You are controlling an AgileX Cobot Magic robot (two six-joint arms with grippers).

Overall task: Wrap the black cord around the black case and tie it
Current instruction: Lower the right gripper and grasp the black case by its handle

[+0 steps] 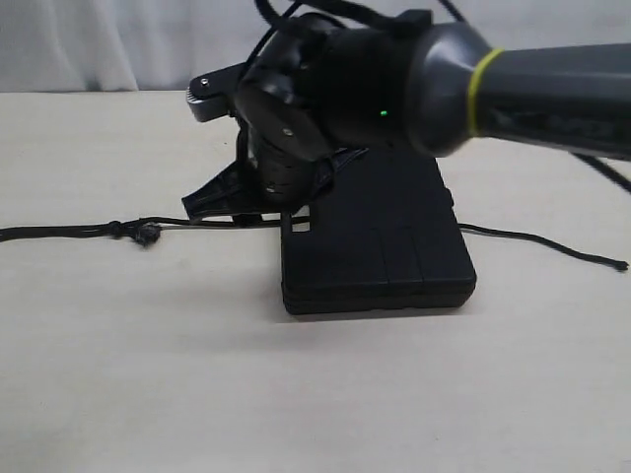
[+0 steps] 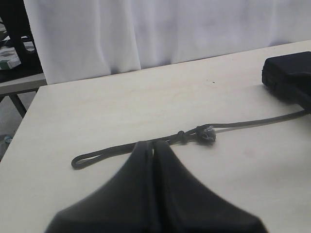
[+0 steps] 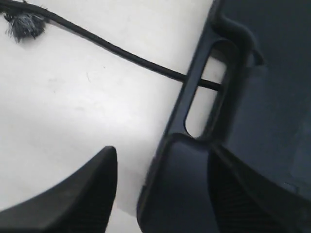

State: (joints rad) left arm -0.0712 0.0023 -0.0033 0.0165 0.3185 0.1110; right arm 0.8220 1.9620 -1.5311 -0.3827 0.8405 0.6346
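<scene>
Matte black plastic, the black case lies flat on the pale worktop near the middle of the exterior view, its moulded handle slot at the end nearest the right arm's wrist. The black cord is stretched across the worktop in a nearly straight line. It comes in from the left edge of the exterior view, passes a small knot and a frayed tuft, and reaches the case at the handle slot. In the right wrist view it crosses the slot opening and goes out of sight under the case. A further length comes out from the case's far side and trails off to the right, lying loose. In the left wrist view the cord's other end is doubled back into a narrow loop.

The right claw stands half open astride the case's edge beside the slot, with one finger over the bare worktop, apart from the case wall, and the other above the lid; it grips nothing. The left claw is fully closed and empty, its tip in line with the cord between loop and knot in the left wrist view, but well clear of it. A white curtain hangs behind the worktop.
</scene>
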